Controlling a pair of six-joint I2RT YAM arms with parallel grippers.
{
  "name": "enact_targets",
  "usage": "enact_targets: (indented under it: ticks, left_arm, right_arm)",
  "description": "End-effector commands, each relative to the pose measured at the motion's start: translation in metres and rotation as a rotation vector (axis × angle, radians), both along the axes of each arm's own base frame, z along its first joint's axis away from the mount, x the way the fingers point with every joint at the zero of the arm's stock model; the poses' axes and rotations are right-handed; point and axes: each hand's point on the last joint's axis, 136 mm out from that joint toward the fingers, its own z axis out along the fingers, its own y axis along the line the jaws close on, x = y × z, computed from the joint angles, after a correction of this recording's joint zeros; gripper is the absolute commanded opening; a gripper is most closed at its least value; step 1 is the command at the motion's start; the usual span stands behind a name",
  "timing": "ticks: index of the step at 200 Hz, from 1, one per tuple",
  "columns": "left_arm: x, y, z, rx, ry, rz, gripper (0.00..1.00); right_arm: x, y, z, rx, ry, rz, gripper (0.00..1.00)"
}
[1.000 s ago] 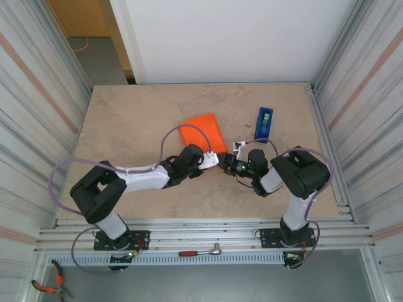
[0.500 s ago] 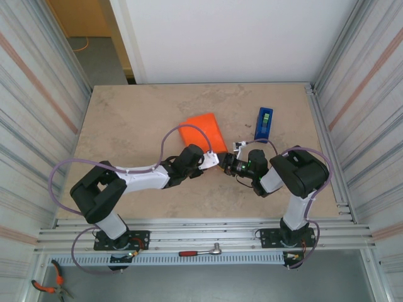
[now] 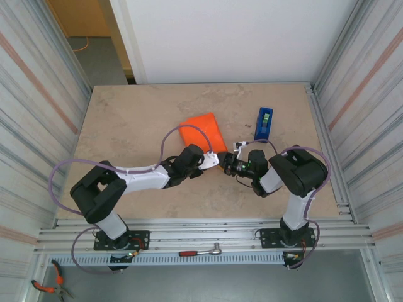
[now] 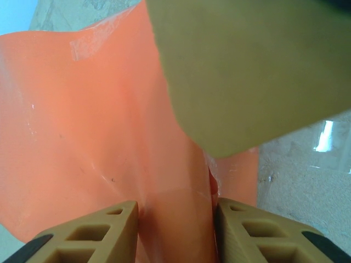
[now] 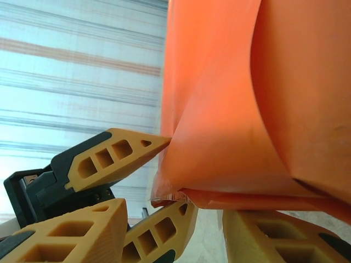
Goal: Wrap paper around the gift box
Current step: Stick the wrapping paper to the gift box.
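The bright orange paper [image 3: 201, 130] is wrapped round the gift box, which lies under it mid-table and is hidden by it. My left gripper [image 3: 213, 158] is at the parcel's near right corner. In the left wrist view its fingers [image 4: 93, 233] press on a fold of paper [image 4: 109, 126] that fills the gap between them. My right gripper [image 3: 228, 165] faces it from the right. Its own fingers [image 5: 279, 235] stand apart under the paper's [image 5: 230, 131] lower edge. The left gripper's fingertips [image 5: 126, 150] pinch the paper's corner just in front of them.
A blue tape dispenser [image 3: 264, 123] stands to the right of the parcel, just beyond the right arm. The beige marbled tabletop [image 3: 132, 119] stretches bare to the left and back. Corrugated walls [image 3: 38, 126] close in both sides.
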Motion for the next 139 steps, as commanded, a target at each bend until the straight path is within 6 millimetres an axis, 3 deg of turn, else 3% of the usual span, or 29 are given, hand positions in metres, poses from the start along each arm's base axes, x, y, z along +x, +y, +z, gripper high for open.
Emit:
enact_targets:
  ticks: [1,139]
  left_arm:
    - [-0.0101,0.0019,-0.0222,0.056,0.052,-0.024,0.39]
    - [-0.0098,0.0020,-0.0220,0.057,0.051,-0.023,0.38]
  right_arm:
    - [0.0070,-0.0017,0.0037,0.024,-0.002,-0.026,0.50]
    - [0.0085,-0.0012,0.0066,0.044,0.019,-0.036,0.54]
